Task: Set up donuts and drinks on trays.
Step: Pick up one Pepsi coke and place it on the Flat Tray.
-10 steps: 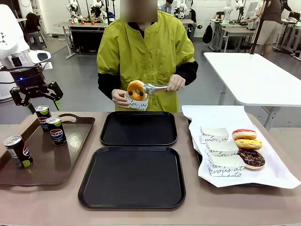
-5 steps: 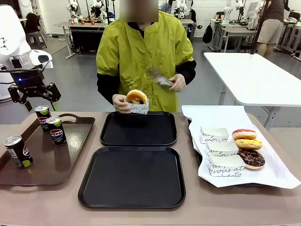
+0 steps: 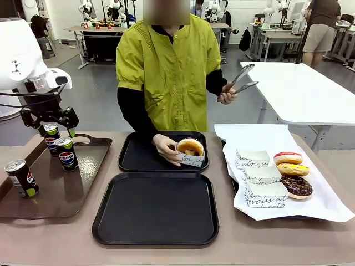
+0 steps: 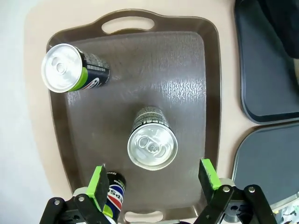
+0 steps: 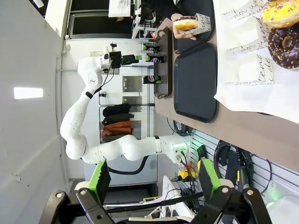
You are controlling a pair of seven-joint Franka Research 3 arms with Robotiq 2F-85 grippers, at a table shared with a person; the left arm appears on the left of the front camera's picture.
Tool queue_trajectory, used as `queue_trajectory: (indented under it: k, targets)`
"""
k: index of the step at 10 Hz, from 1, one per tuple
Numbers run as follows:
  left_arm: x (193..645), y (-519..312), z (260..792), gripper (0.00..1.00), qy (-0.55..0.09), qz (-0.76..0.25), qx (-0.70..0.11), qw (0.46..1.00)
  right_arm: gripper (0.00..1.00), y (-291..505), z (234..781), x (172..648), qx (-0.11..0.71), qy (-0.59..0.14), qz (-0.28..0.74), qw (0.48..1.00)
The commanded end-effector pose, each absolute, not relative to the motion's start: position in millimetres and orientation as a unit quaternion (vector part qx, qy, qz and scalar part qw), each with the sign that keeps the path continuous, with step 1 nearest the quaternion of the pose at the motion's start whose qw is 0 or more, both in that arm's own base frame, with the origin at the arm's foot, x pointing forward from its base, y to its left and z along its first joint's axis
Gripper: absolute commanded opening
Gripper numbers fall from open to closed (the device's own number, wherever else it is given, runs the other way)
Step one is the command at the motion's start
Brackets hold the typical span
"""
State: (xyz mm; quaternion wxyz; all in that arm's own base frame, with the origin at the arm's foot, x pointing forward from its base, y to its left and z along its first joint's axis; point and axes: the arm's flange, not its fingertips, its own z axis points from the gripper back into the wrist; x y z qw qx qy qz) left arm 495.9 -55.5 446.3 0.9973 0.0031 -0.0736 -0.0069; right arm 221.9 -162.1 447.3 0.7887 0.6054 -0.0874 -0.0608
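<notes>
While the person's hand holds a boxed donut on the far black tray, the left end effector hangs wide open and empty above three Pepsi cans standing on the brown tray. The right end effector is likewise spread, gripping nothing.

Grey floor running back toward a white wall at 12 o'clock. White table standing at 2 o'clock. Cluttered workbench sitting at 11; grey desks lining up at 1. Even light falling throughout.
</notes>
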Motion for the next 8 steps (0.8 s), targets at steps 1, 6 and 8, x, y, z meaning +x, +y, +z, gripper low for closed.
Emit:
queue_trajectory:
  k: [1,6,8]
  targets:
    - [497.1,-57.2,433.2,1.00,-0.080,0.010,-0.004,0.997,1.00,-161.2,446.3,221.4,0.607,-0.088,-0.060,0.787]
    - [514.6,-57.9,398.5,1.00,-0.059,-0.003,-0.005,0.998,1.00,-161.2,446.3,221.4,0.607,-0.088,-0.060,0.787]
    - [520.3,-55.7,393.8,1.00,-0.055,-0.002,-0.006,0.998,1.00,-161.2,446.3,221.4,0.607,-0.088,-0.060,0.787]
